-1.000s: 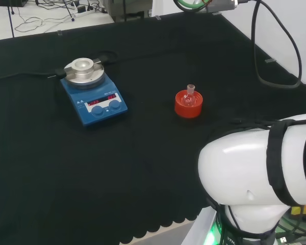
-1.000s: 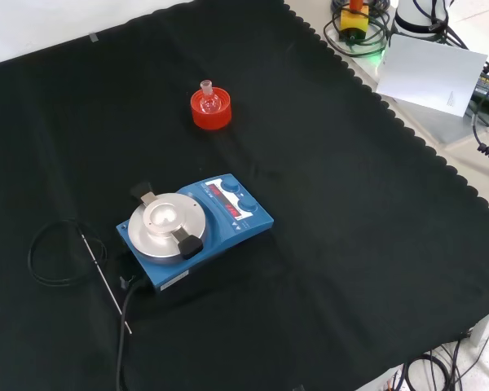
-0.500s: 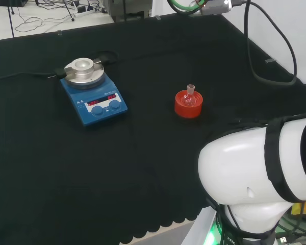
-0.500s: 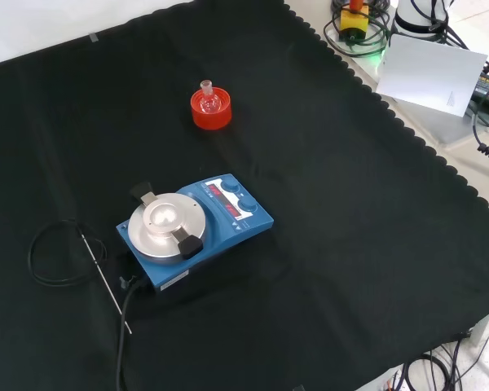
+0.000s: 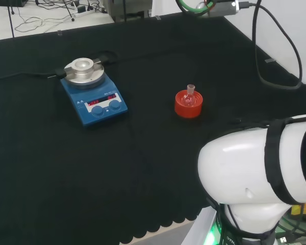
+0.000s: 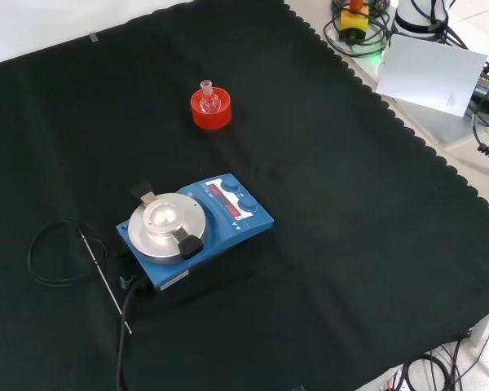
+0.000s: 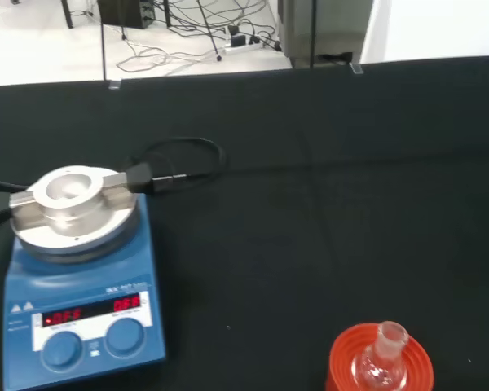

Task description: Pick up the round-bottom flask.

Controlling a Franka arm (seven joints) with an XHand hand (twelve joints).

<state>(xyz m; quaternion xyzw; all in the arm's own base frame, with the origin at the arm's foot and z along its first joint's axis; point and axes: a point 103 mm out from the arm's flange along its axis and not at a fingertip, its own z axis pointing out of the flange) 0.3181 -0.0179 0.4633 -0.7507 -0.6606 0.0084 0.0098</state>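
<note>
Head view, near to far: the arm's white link (image 5: 260, 178); a small clear flask (image 5: 189, 97) standing upright in a red ring stand (image 5: 187, 104) on the black cloth (image 5: 143, 168); to its left, well apart, a blue hotplate (image 5: 93, 98). The hand's state cannot be told.
</note>
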